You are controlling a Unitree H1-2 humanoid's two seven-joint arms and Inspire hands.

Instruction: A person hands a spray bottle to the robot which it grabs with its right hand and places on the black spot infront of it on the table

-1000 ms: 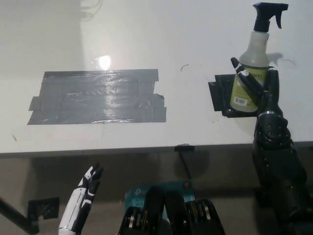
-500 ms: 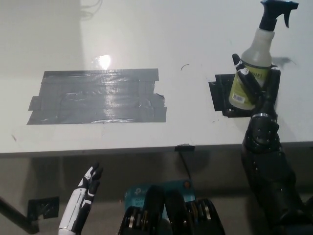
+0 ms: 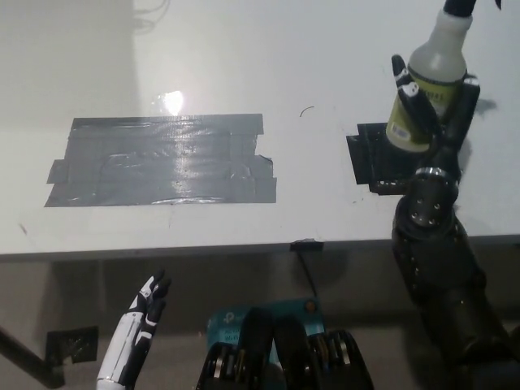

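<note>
Head view, right hand [image 3: 429, 122]: closed around the spray bottle [image 3: 429, 89], fingers wrapped on its label part, so the bottle stays upright.
Spray bottle: held above the far edge of the black spot [image 3: 375, 160]; I judge it is not yet set down.
Left hand [image 3: 145, 313]: rests low below the table [image 3: 244, 57] edge, fingers apart, holding nothing.
</note>
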